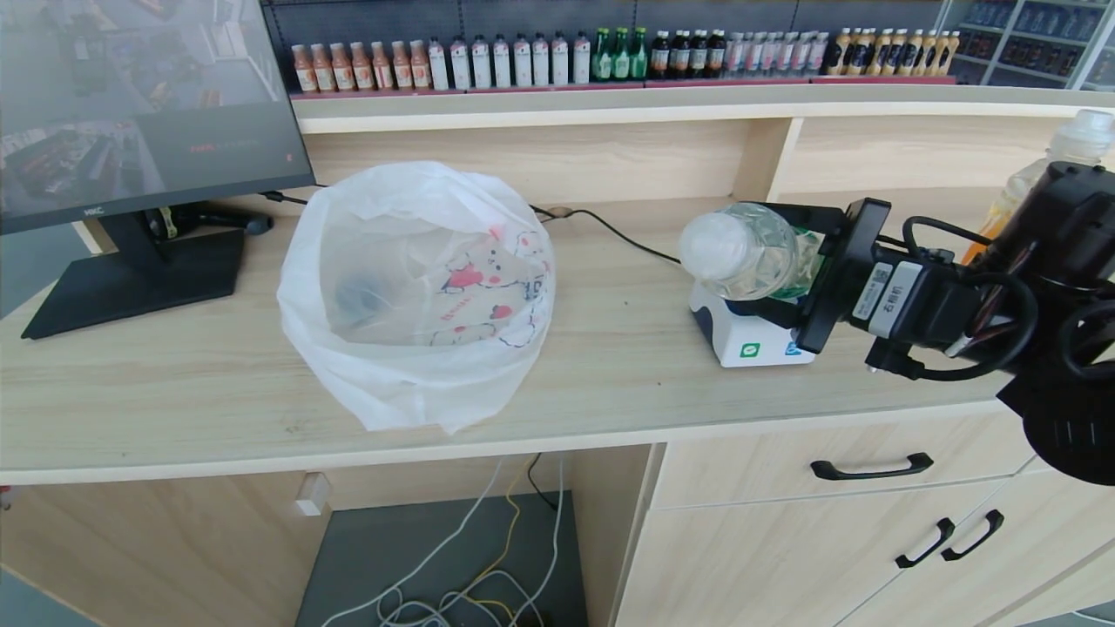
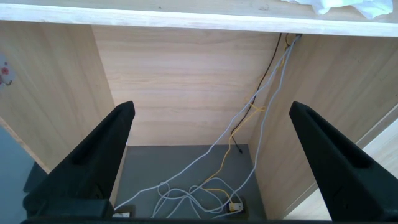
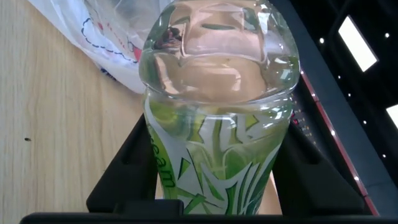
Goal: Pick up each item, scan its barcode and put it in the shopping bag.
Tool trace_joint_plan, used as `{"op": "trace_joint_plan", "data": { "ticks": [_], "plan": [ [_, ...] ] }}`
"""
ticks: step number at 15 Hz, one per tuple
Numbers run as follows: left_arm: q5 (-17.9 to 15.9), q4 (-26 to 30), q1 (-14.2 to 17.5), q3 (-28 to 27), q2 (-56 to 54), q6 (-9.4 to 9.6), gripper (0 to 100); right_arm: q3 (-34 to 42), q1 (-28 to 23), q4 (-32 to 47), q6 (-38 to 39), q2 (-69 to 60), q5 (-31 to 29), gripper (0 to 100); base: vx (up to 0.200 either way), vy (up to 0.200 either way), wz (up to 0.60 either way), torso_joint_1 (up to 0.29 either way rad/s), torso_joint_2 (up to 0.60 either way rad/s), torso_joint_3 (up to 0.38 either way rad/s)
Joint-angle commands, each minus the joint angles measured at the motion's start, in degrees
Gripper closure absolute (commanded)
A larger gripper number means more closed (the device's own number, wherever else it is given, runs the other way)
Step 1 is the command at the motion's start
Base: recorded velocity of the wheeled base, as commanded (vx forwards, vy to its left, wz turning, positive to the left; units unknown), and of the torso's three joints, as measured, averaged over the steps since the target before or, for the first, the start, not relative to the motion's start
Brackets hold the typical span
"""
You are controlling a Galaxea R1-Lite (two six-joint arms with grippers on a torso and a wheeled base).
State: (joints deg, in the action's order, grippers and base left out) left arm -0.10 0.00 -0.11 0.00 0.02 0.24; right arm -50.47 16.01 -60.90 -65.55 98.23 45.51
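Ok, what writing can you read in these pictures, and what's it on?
Bottle label: green letters, cut off, no whole word.
Bag: red print, blurred.
Monitor logo: too small.
Arm tag: Chinese characters, apparently 右臂 ("right arm").
Scanner: icons, no words legible.
Shelf bottles: labels too small.

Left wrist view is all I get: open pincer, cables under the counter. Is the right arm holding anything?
Observer: Yes. The right pincer is shut on a clear bottle with a green label, held on its side.
Operator: Over the scanner?
Observer: Just over the white scanner on the counter. I cannot tell if they touch.
Operator: Bag ready?
Observer: The shopping bag stands open on the counter to the scanner's left, apart from it, with something dark inside.
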Motion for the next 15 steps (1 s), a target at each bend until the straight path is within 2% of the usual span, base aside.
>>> {"op": "trace_joint_plan", "data": {
  "ticks": [1,15],
  "plan": [
    [0.01,0.00,0.02,0.00,-0.02,0.02,0,0.28,-0.01,0.00,0.07,0.21,-0.07,100,0.000,0.000,0.00,0.000,0.00,0.000],
    [0.01,0.00,0.02,0.00,-0.02,0.02,0,0.55,0.25,-0.18,0.95,0.91,-0.24,100,0.000,0.000,0.00,0.000,0.00,0.000]
  ]
}}
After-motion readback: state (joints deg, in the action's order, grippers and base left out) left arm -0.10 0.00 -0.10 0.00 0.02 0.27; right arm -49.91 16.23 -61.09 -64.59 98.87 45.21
